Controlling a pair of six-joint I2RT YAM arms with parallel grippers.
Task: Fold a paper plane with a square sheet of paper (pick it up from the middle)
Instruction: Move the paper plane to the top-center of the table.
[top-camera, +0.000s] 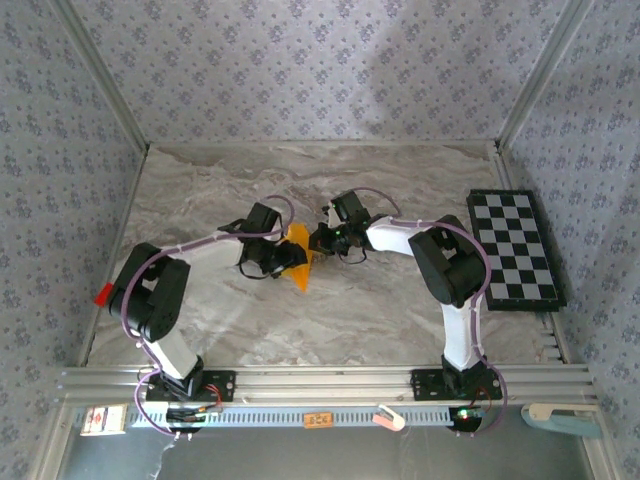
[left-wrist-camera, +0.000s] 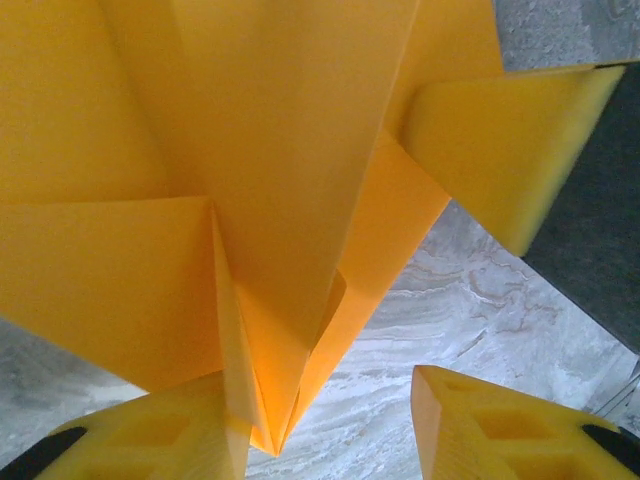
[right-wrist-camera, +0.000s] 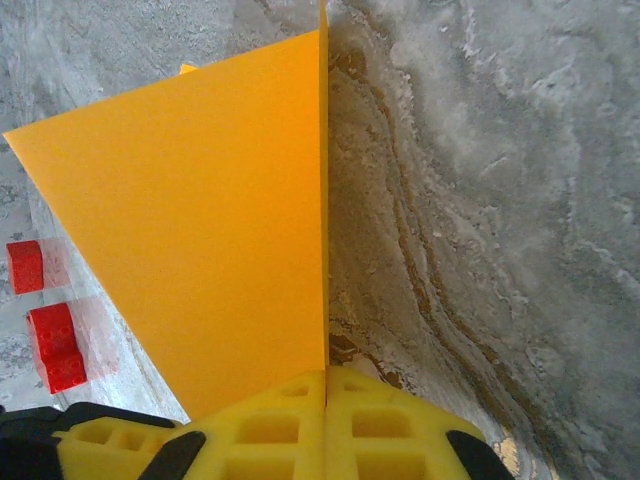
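Observation:
The orange-yellow sheet of paper is folded into a pointed paper plane shape and hangs above the table's middle between both grippers. My right gripper is shut on one edge of the paper, whose flat flap stands upright. In the left wrist view the paper's creased nose points down between my left gripper's fingers. The jaws stand apart, and the nose rests against the left finger. A yellow finger of the right gripper holds the paper's far side.
A black-and-white checkerboard lies at the table's right edge. Two small red blocks sit on the marble table left of the held paper. Patterned walls close in the table on three sides.

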